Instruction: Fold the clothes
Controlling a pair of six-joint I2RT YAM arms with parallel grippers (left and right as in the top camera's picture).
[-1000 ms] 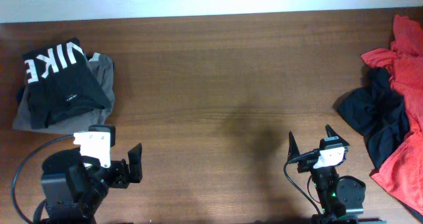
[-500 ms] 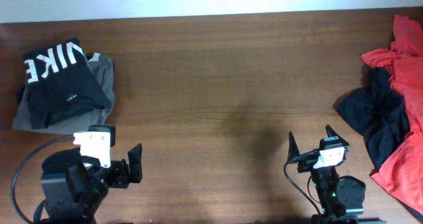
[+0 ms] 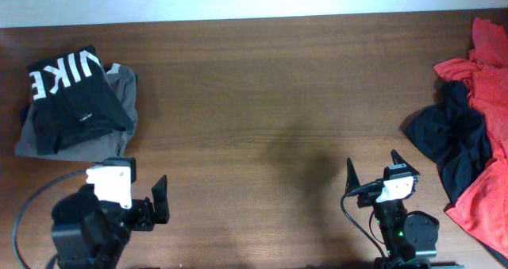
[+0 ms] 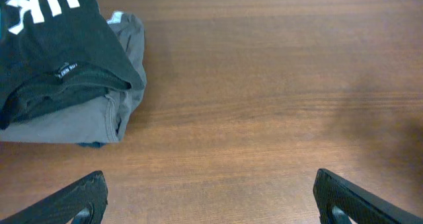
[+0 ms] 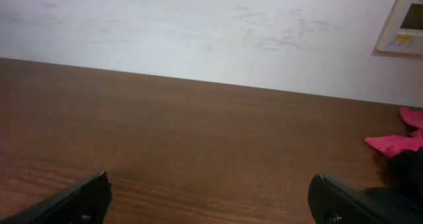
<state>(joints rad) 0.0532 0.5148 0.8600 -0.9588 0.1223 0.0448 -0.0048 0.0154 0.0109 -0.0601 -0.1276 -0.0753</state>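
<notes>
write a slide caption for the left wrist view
Open left gripper over the table; folded black NIKE top lies on a grey garment

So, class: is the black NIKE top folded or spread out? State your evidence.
Folded. The black NIKE top lies as a compact rectangle with straight edges, stacked on a grey garment.

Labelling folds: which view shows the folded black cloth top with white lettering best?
Overhead: the folded black cloth top is whole, atop a grey garment. Left wrist crops the top at its lettering; right wrist misses it.
</notes>
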